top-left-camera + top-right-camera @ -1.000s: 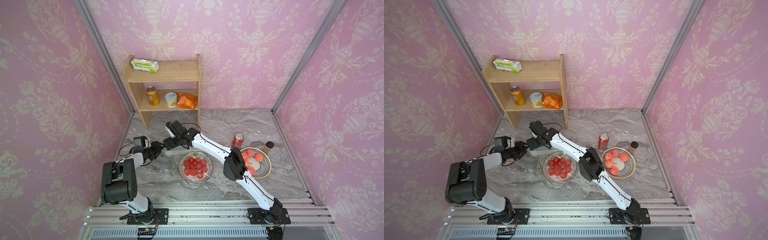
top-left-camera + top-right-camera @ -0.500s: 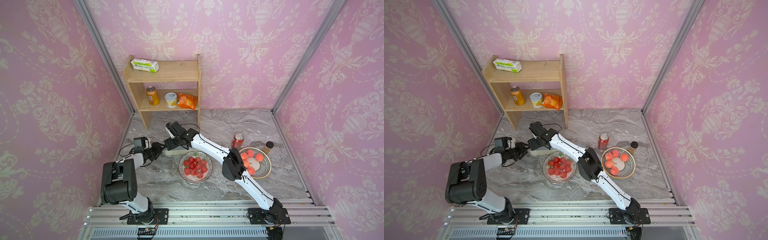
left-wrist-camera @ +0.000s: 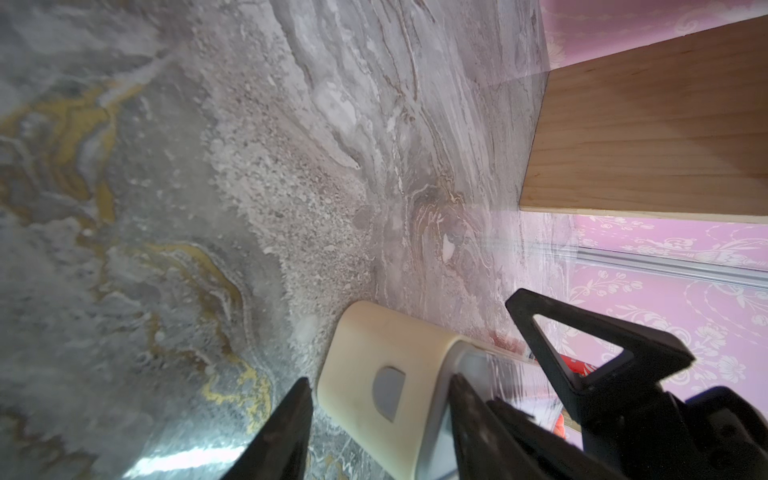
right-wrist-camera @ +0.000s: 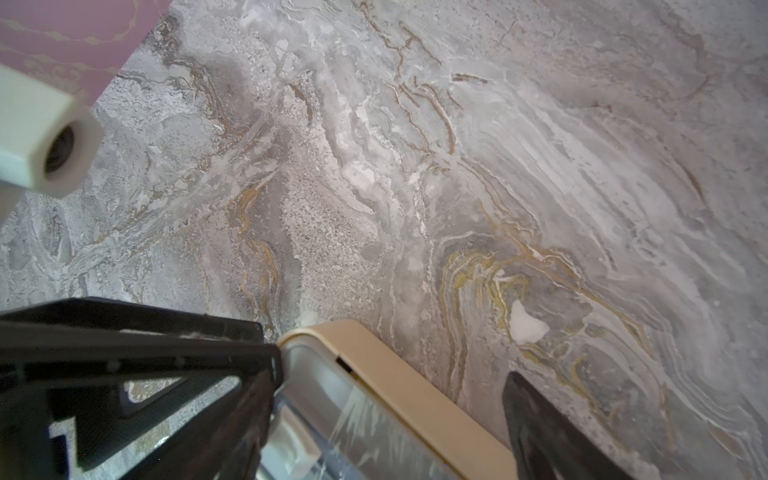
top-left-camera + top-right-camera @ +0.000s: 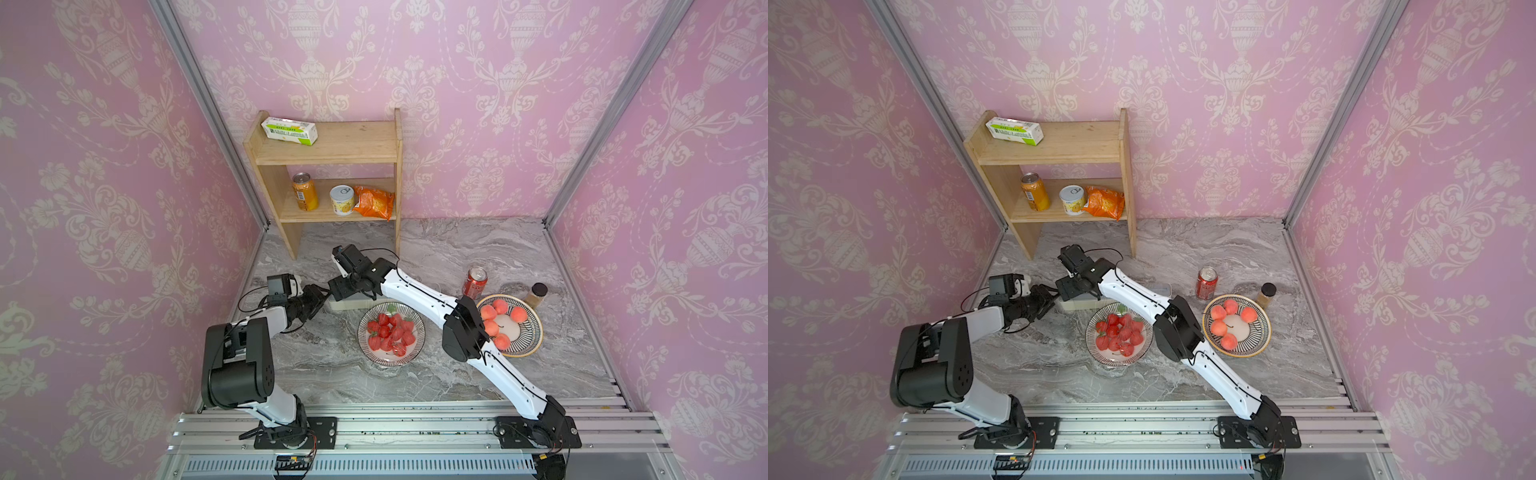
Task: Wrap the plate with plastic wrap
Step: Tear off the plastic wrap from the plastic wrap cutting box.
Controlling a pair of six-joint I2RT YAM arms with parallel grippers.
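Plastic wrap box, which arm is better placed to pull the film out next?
Probably right: right end effector, open, straddles the box top over the film; left end effector brackets the box's end.

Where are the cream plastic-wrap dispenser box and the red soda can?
Cream plastic-wrap dispenser box [image 3: 361,349]: left wrist view, rounded end face.
Red soda can [image 5: 473,287]: in a top view, label side.

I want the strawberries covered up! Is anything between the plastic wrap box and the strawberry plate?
Nothing visible is in the way. The long cream dispenser box with grey top lies on the grey marble table right behind the round plate of red strawberries; nothing sits between them.
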